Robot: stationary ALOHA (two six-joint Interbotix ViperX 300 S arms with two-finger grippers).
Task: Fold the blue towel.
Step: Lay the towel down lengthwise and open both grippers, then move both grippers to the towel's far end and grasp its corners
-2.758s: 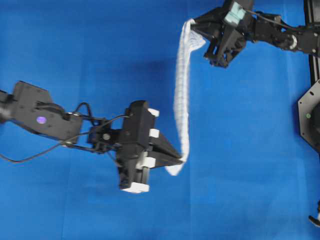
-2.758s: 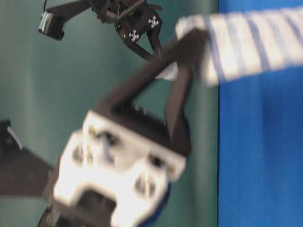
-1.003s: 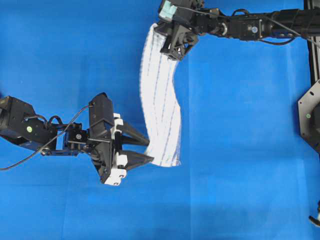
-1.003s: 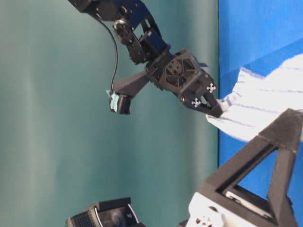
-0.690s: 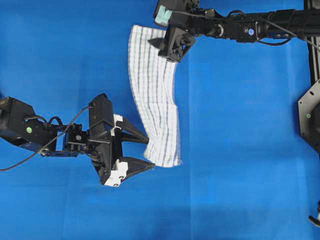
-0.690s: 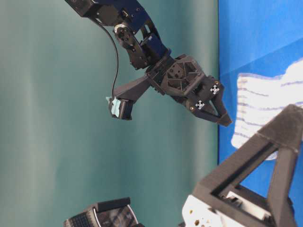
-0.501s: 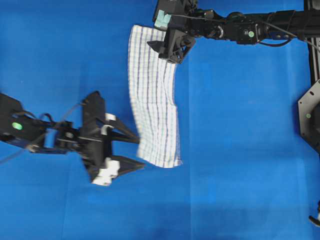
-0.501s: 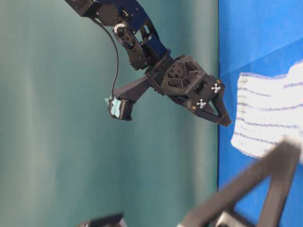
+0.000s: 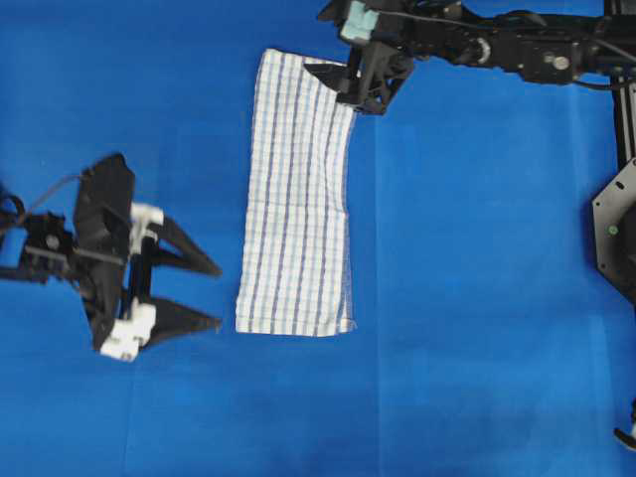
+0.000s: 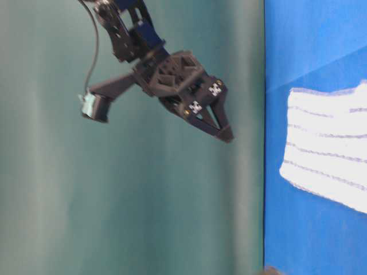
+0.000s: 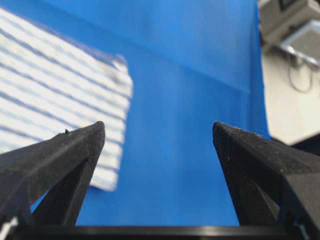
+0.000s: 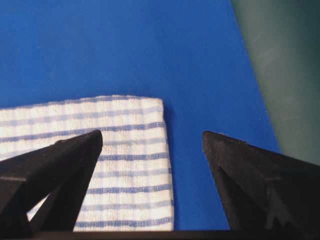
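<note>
We find the left gripper with its jaws spread wide and nothing between them; its two black fingers frame bare blue sheet in the left wrist view, with a corner of the towel behind the left-hand one. In the overhead view this gripper sits to the left of the towel's lower end, clear of the cloth.

We find the right gripper likewise with its jaws standing apart and nothing between them. In the right wrist view its fingers straddle a hemmed corner of the towel lying on the sheet below. The table-level view shows this gripper raised off the surface, apart from the cloth.

The blue towel lies flat as a long narrow strip on the blue background sheet, running from the top centre of the overhead view down past the middle. Its upper right corner passes under the right gripper in that view. Its thin blue stripes form a faint check. A dark mounting frame runs along the right edge.
</note>
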